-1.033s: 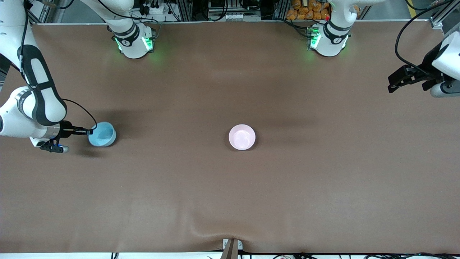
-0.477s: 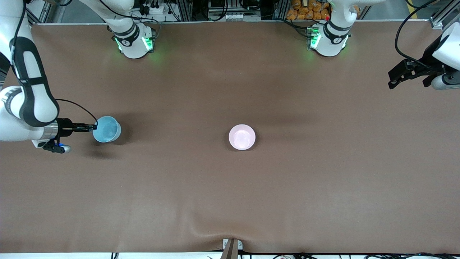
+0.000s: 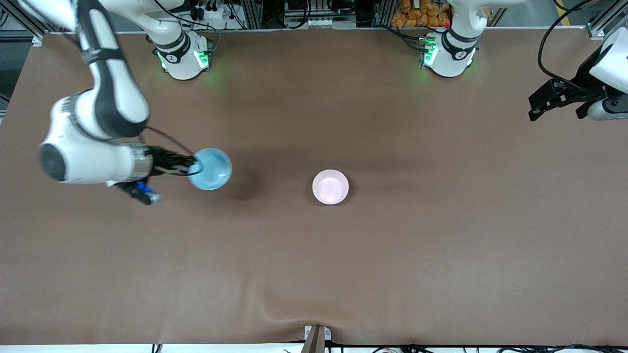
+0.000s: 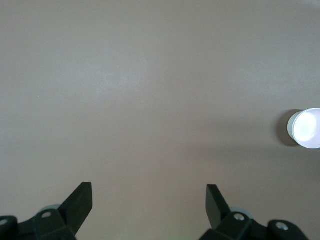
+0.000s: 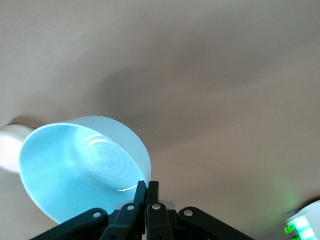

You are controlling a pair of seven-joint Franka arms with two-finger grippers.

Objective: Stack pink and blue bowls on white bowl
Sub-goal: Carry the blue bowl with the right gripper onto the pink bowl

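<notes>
My right gripper (image 3: 193, 166) is shut on the rim of the light blue bowl (image 3: 211, 169) and holds it in the air over the brown table, toward the right arm's end. In the right wrist view the fingertips (image 5: 147, 186) pinch the blue bowl's (image 5: 75, 170) wall. The pale pink bowl (image 3: 330, 187) stands upright at the table's middle; it also shows in the left wrist view (image 4: 306, 128) and the right wrist view (image 5: 9, 147). No separate white bowl is in view. My left gripper (image 3: 535, 110) waits open and empty over the left arm's end of the table, its gap showing in the left wrist view (image 4: 148, 192).
The brown cloth (image 3: 441, 235) covers the whole table and has a wrinkle near the front edge by a small metal mount (image 3: 316, 336). The two arm bases (image 3: 184, 56) (image 3: 449, 54) stand along the table's edge farthest from the front camera.
My right arm has lifted the blue bowl and carried it toward the pink bowl at the table's middle. The left gripper has hardly moved.
</notes>
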